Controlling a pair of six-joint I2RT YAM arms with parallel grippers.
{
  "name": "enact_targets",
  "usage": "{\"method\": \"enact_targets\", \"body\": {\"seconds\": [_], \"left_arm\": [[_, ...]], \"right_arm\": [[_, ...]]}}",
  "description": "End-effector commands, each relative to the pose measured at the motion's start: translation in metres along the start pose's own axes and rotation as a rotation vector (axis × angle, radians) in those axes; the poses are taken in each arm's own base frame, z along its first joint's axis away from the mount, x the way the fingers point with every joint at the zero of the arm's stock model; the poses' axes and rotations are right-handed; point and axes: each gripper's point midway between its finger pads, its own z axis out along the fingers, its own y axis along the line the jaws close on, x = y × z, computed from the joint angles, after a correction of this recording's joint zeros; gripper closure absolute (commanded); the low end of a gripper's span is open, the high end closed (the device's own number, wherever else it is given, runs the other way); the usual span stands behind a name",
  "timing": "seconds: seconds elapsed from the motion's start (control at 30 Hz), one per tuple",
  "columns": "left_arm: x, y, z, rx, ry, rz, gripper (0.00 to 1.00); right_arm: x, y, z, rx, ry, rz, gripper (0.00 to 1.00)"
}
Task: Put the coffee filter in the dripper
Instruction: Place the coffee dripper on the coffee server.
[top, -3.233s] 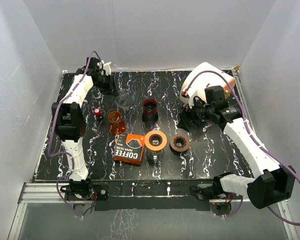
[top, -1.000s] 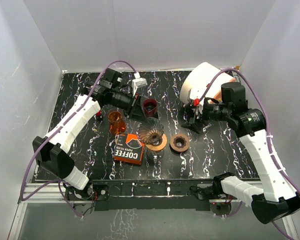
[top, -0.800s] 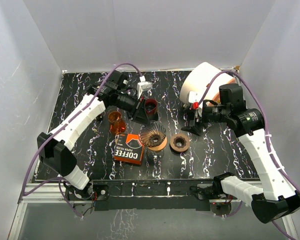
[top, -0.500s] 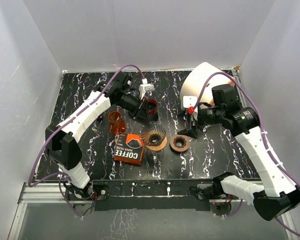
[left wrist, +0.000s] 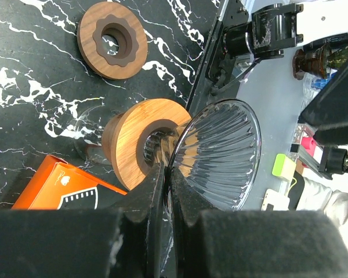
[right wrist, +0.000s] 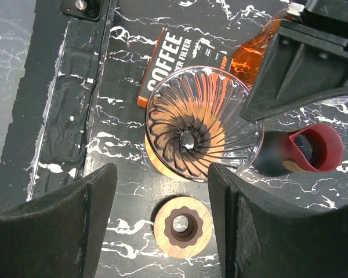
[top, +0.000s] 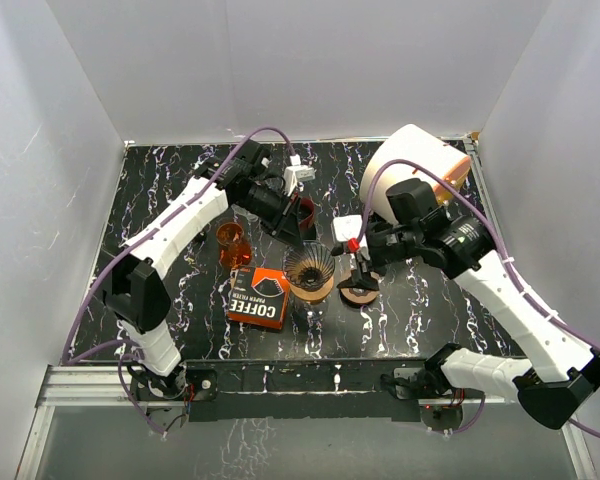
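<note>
Two fingers of your left gripper are clenched on the rim of the glass dripper. Its mouth faces up and its narrow end meets the wooden collar. Your right gripper hangs spread just right of it, touching nothing. The coffee filter box lies flat just left of the collar, with the dark wooden ring near on the right and the red cup close behind.

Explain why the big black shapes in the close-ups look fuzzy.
Right wrist view: its fingers sit close to the lens, so they blur; the glass dripper beyond is sharp. Left wrist view: same, its fingers soft, dripper rim crisp. Top view: evenly sharp.
</note>
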Motion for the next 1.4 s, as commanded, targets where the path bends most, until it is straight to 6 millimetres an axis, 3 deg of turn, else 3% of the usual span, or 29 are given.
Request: {"method": "enact_targets", "body": {"seconds": [0.0,0.37,0.93,1.37], "left_arm": [[-0.006,-0.008,-0.001,-0.006,0.011,0.032,1.00],[0.000,-0.005,0.004,-0.013,0.048,0.030,1.00],[0.004,-0.001,0.008,-0.027,0.070,0.014,1.00],[0.018,0.010,0.013,-0.065,0.096,-0.005,1.00]], "right_arm": [[0.003,-0.005,0.013,0.013,0.040,-0.044,0.40],[0.030,0.014,0.041,-0.081,0.150,-0.024,0.44],[0.048,0.007,0.058,-0.078,0.204,-0.011,0.65],[0.053,0.008,0.060,-0.087,0.222,0.011,0.78]]}}
